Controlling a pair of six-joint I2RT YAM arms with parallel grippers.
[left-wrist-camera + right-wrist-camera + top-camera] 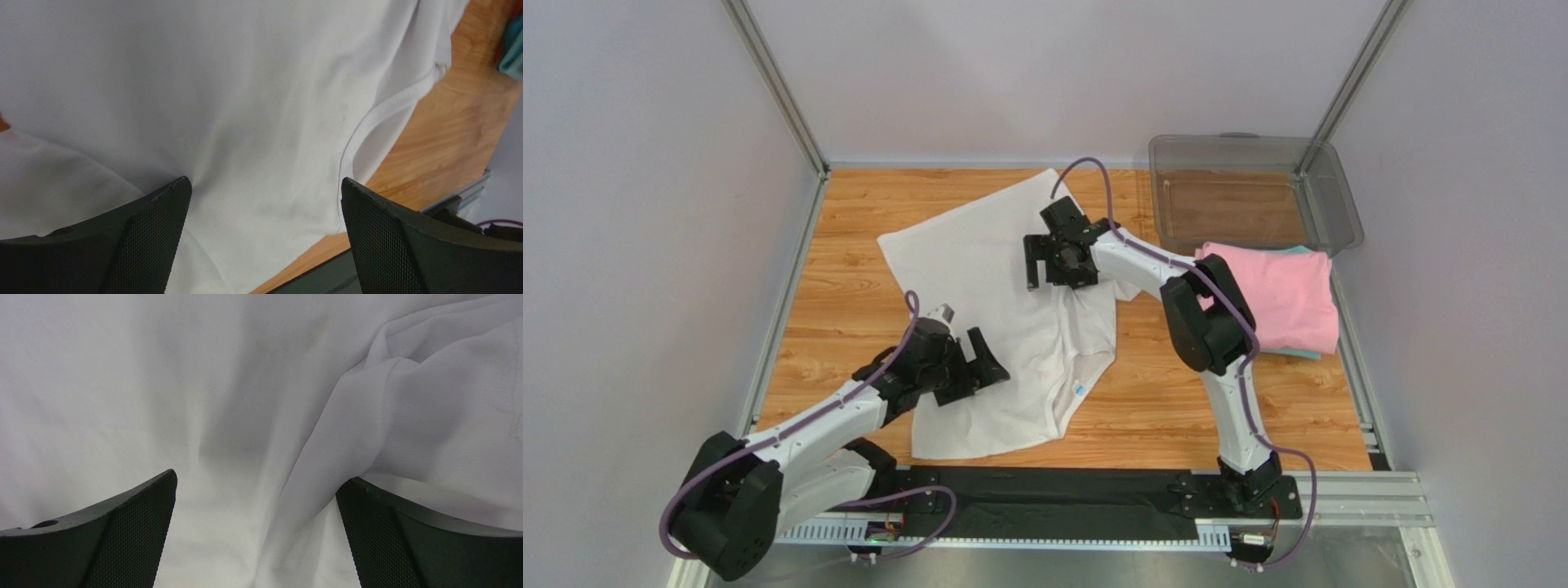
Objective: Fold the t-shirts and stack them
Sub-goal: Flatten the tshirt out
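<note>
Only the top view takes in the whole layout: the white t-shirt (pixel 1014 319) lies spread and rumpled across the middle of the wooden desk (pixel 842 306). The pink t-shirt (pixel 1277 294) sits folded at the right edge, just in front of a clear plastic bin (pixel 1333 184). A thin teal edge (pixel 1296 354) peeks from under the pink one, probably the teal t-shirt, though too little shows to be sure. The small blue tag (pixel 1081 390) is also visible only from above. The left wrist view adds the ribbed neckline (pixel 368 122) curving over the wood grain, with a teal scrap cut off at the top right corner. The right wrist view is filled with white cloth and shows a soft raised fold (pixel 368 416) at its right. The left claw (pixel 264 190) hangs over the shirt's near part and the right claw (pixel 255 484) over its far part. Both have their mesh-textured fingers spread wide and grip nothing. Whether the tips touch the cloth cannot be told.
</note>
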